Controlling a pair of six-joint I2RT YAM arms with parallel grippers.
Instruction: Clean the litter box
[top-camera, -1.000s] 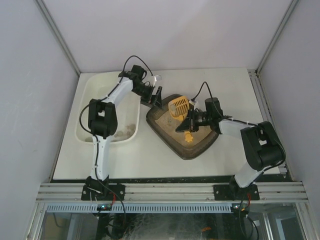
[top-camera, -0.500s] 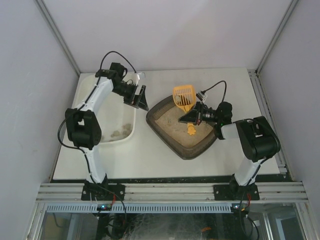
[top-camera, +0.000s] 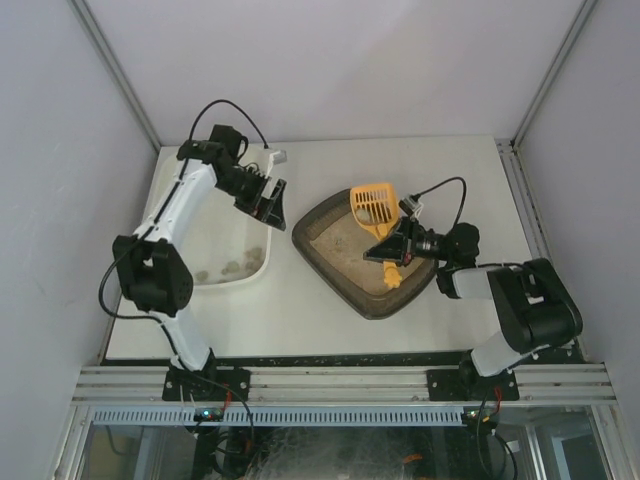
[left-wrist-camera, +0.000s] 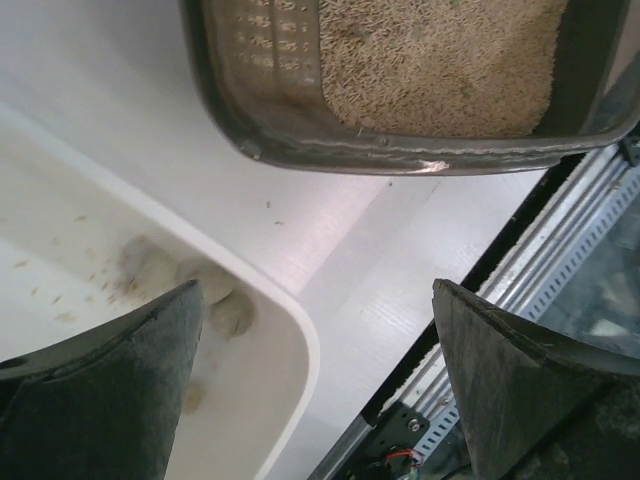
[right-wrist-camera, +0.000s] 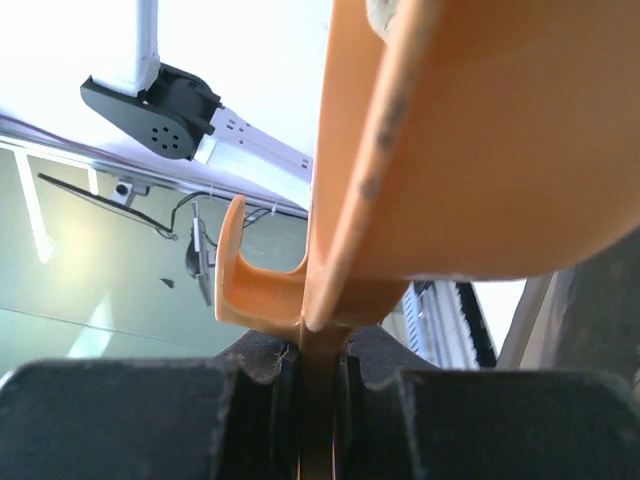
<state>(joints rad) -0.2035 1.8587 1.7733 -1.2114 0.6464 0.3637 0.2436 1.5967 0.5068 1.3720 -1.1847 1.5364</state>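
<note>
The litter box (top-camera: 345, 262), a dark rounded tray of beige litter, lies mid-table; its near rim (left-wrist-camera: 400, 158) crosses the top of the left wrist view. My right gripper (top-camera: 397, 248) is shut on the handle of an orange slotted scoop (top-camera: 373, 204), which is raised over the box's far right part with a pale lump in its head. In the right wrist view the scoop (right-wrist-camera: 470, 150) fills the frame and the right gripper (right-wrist-camera: 322, 375) pinches its thin handle. My left gripper (top-camera: 270, 200) hangs open and empty over the white tub's right edge, left of the box.
The white tub (top-camera: 173, 178) stands at the left with several pale clumps (top-camera: 232, 268) at its near end, also seen in the left wrist view as clumps (left-wrist-camera: 215, 300) inside the tub's rim (left-wrist-camera: 295, 335). The metal rail (top-camera: 330, 382) runs along the table's near edge.
My left gripper has drawn away from the litter box's rim, leftward to the tub's edge. The right gripper has risen, lifting the scoop out of the litter.
</note>
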